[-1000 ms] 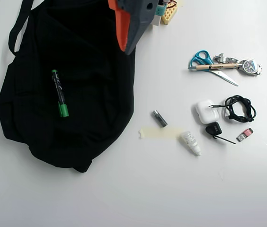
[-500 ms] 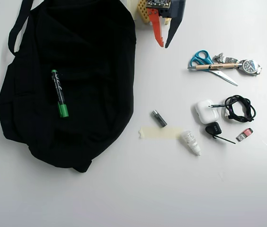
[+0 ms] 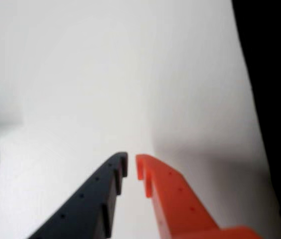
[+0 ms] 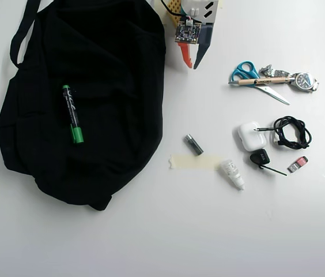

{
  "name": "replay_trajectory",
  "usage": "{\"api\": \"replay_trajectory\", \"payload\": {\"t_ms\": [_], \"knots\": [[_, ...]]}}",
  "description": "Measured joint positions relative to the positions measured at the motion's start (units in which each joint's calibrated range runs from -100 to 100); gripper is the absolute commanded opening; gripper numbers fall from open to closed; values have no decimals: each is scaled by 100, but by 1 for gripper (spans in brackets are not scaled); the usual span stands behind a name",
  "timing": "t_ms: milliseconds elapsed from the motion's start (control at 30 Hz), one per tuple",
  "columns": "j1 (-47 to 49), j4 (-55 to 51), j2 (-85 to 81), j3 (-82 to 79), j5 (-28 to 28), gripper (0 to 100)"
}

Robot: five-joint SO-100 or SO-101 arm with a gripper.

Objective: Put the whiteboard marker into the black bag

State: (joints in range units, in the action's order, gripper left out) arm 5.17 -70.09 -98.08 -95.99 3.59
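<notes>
The whiteboard marker (image 4: 72, 114), dark barrel with green cap and green end, lies on top of the black bag (image 4: 116, 75) at the left of the overhead view. The bag is large, with its strap at top left. My gripper (image 4: 192, 64) is at the top centre, just right of the bag's upper edge, with its orange and dark fingers close together and nothing between them. In the wrist view the gripper (image 3: 131, 166) is nearly shut over bare white table, with the bag (image 3: 275, 99) as a dark band on the right.
Right of the gripper lie blue-handled scissors (image 4: 253, 79) and a watch (image 4: 304, 81). Lower right hold a white earbud case (image 4: 249, 136), a black cable coil (image 4: 291, 131), a grey cylinder (image 4: 194, 144), tape (image 4: 194, 162) and a small white bottle (image 4: 232, 173).
</notes>
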Motion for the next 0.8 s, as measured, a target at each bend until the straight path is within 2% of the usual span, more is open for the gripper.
{"api": "replay_trajectory", "payload": {"t_ms": [200, 800], "knots": [[37, 60, 0, -188, -444, 2], [37, 60, 0, -188, -493, 2]]}}
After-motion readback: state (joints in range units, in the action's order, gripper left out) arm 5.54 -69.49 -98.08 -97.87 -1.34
